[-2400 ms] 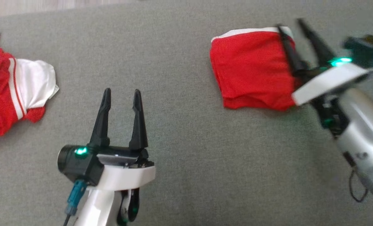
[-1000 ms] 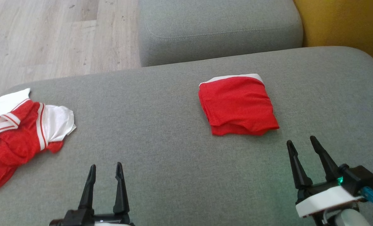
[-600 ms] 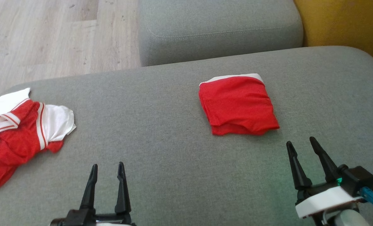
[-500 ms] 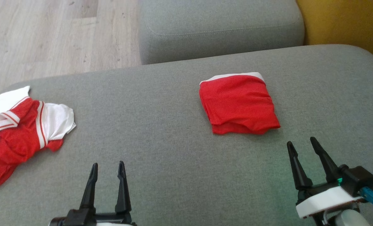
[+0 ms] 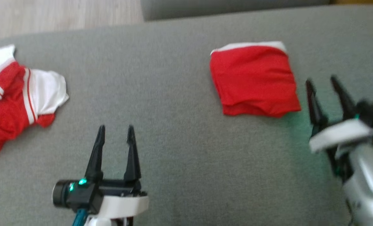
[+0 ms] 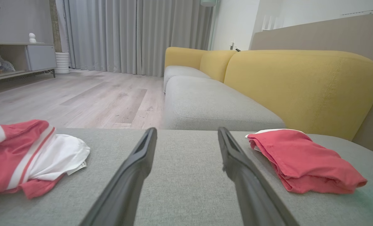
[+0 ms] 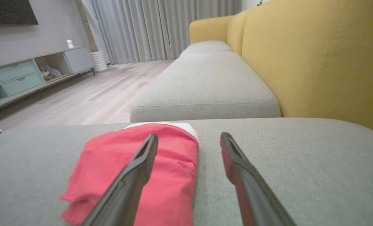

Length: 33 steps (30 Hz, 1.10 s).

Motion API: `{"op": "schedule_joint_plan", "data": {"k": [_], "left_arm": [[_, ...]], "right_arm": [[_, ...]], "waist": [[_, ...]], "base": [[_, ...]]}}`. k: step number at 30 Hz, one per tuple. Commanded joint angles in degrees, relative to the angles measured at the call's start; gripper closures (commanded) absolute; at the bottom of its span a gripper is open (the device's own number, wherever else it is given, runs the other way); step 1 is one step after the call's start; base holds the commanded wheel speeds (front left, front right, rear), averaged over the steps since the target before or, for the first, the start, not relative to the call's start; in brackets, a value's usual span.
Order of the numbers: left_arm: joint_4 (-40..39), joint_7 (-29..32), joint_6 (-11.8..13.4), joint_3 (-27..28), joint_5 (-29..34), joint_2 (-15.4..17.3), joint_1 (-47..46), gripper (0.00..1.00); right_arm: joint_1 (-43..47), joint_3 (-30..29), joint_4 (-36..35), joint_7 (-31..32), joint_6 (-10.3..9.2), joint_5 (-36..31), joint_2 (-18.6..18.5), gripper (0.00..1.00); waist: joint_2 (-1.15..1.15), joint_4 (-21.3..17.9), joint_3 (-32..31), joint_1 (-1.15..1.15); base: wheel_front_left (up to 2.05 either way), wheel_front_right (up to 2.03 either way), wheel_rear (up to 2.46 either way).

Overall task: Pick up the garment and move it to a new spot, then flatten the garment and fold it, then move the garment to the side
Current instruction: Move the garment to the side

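Right, here we are over the grey sofa cushion [image 5: 180,135], and the folded red garment [image 5: 253,80] sits in the upper right of the head view, a neat square with a white band showing along its far edge. The right gripper [image 5: 321,80] hovers just beside the garment's right edge at the right of the frame, a bit blurred, its two dark fingers spread wide with nothing between them. In the right wrist view, one finger crosses in front of the red cloth and the other stands over bare grey fabric, so no grip on anything there. Down at the lower left of the head view, the left gripper [image 5: 116,128] points up the frame, jaws equally wide apart and empty, well away from the folded piece. Over at the far left edge lies a crumpled red-and-white garment [image 5: 13,97], striped trim showing, loose and unfolded. In the left wrist view a small white tag [image 6: 79,164] pokes out from under its white sleeve, but any writing on it is too small to read. Beyond the cushion, that view shows a yellow backrest [image 6: 299,84], pale wood floor [image 6: 79,97] and grey curtains [image 6: 126,34].
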Motion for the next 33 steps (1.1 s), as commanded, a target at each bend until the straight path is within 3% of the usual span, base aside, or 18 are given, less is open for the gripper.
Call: {"op": "schedule_joint_plan", "data": {"k": [1,8,9,11,15,18,23,28,29,30,33], "left_arm": [[-2.0,-0.3,0.4,1.1,0.3,0.0,-2.0,0.0],[-1.8,-0.3,1.2,-1.8,0.1,0.0,-6.3,0.0],[-1.7,-0.3,1.3,-2.0,0.1,0.0,-6.6,0.0],[-1.5,-0.3,1.5,-2.2,0.1,0.0,-7.1,0.0],[-1.5,-0.3,2.1,-1.8,0.3,0.0,-7.3,0.0],[-1.7,-0.3,1.9,-1.3,1.0,0.0,-7.4,0.0],[-2.1,-0.3,0.9,-0.4,2.8,0.0,-9.2,0.0],[-2.1,-0.3,-0.8,0.0,5.1,0.0,-12.8,0.0],[-2.1,-0.3,-0.8,0.0,5.1,0.0,-12.8,0.0],[-1.8,-0.3,-1.8,-0.3,6.1,0.0,-14.6,0.0],[-1.5,-0.3,-2.9,-0.4,7.4,0.2,-17.2,0.0]], "right_arm": [[-2.3,1.3,-0.4,0.8,0.39,0.9,-1.2,0.0],[-13.7,5.4,11.5,10.0,0.39,7.9,-2.8,0.0],[-14.4,6.3,12.8,11.3,0.39,9.3,-2.6,0.07],[-15.3,8.4,14.7,13.3,0.39,11.5,-2.3,0.99],[-16.6,10.7,15.2,12.4,0.39,14.9,-2.8,1.0],[-17.2,11.8,14.4,10.7,0.39,15.4,-5.6,1.0],[-18.6,13.8,13.1,12.1,0.39,14.9,-15.3,1.0],[-21.5,11.8,12.9,11.4,0.39,13.9,-25.4,1.0],[-21.5,11.8,12.9,11.4,0.39,13.9,-25.4,1.0],[-22.8,10.5,13.2,10.8,0.39,12.5,-28.5,1.0],[-24.9,8.6,14.1,10.5,0.39,9.8,-31.3,1.0]], "waist": [[0.0,1.3,3.8,-0.02],[0.0,3.4,8.5,-0.02],[0.0,3.5,8.9,-0.02],[0.0,3.5,9.2,-0.02],[0.0,2.2,9.6,-0.02],[0.0,0.1,10.4,-0.02],[0.0,-4.0,14.7,-0.02],[0.0,-6.6,20.4,-0.02],[0.0,-6.6,20.4,-0.02],[0.0,-7.1,22.4,-0.02],[0.0,-7.8,24.7,-0.02]], "base": [[0.0,0.0,0.0],[0.0,0.0,0.0],[0.0,0.0,0.0],[0.0,0.0,0.0],[0.0,0.0,0.0],[0.0,0.0,0.0],[0.0,0.0,0.0],[0.0,0.0,0.0],[0.0,0.0,0.0],[0.0,0.0,0.0],[0.0,0.0,0.0]]}}
